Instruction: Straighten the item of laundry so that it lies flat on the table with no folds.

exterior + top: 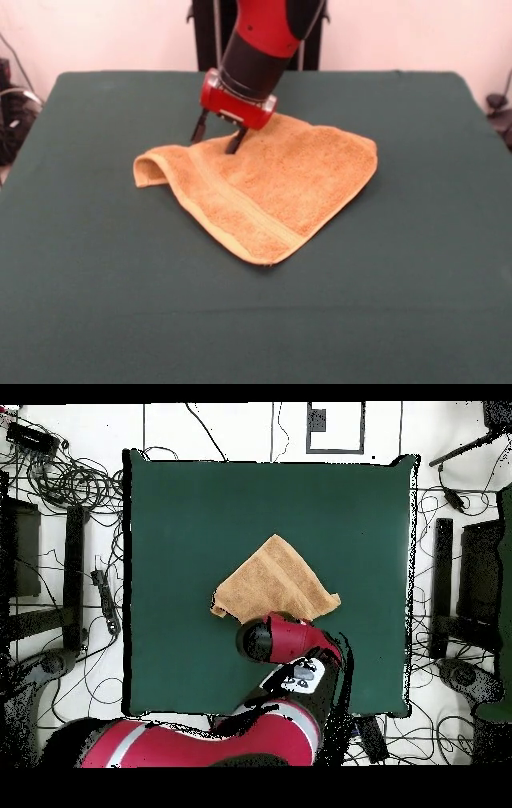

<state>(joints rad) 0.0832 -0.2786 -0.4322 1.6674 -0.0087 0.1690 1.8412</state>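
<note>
- Looking across from the front, you see the towel [268, 188] near the middle of the table [96, 264], lying as a rough triangle.
- Your towel's left corner curls up and over itself; a woven band runs along the near edge.
- Your gripper [217, 134] stands at the towel's far edge, fingers [198, 128] parted and holding nothing: one tip on the cloth, the other just off it.
- From overhead, your arm [285, 642] hides the gripper.
</note>
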